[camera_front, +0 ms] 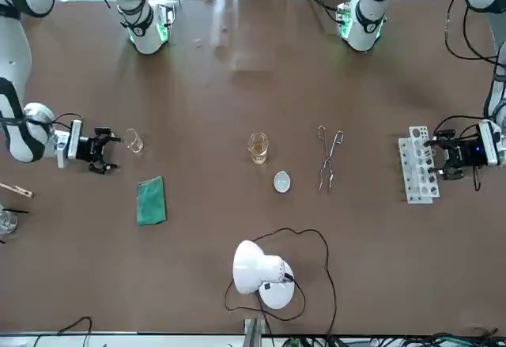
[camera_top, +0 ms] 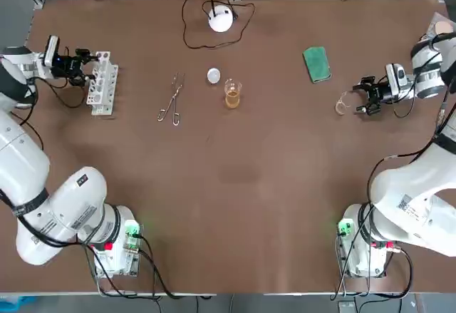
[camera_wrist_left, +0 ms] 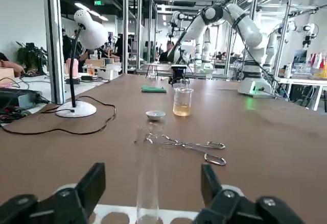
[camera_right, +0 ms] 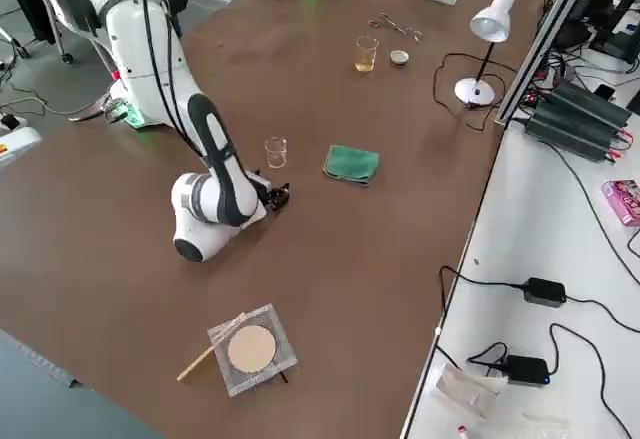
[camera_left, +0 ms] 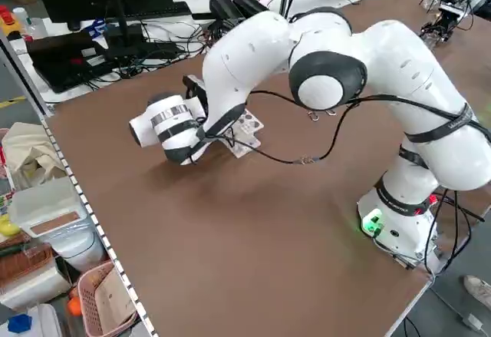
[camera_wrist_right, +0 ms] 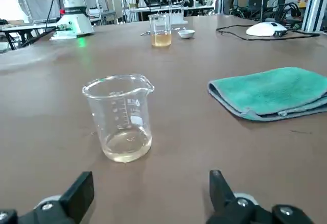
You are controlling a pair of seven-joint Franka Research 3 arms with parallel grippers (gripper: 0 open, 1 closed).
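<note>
**Brown lab table, two robot arms poised at glassware**

Top view: a brown table [camera_top: 235, 185] carries a lamp [camera_top: 221, 18], tongs [camera_top: 172, 99], a small white dish [camera_top: 214, 76] and a beaker of amber liquid [camera_top: 232, 94] near its middle. The left tool [camera_top: 87, 65] sits at a test tube rack [camera_top: 102, 85] on the robot's left. The right tool [camera_top: 363, 99] faces a small clear beaker [camera_top: 343, 105] on its right, near a green cloth [camera_top: 316, 64].

Front view: both tools lie level, only the right one low, each just beside its glassware.

Left wrist view: the left tool is spread, with a clear test tube [camera_wrist_left: 147, 183] standing upright between its fingers, untouched.

Right wrist view: the right tool is spread wide. The small clear beaker stands just ahead, not yet between its fingers. A good grip probably means approaching straight, centring the glass and closing gently below the spout, since thin glass tips easily.

Writing: the small clear beaker has white graduation marks, too small to read. No brand shows.
</note>
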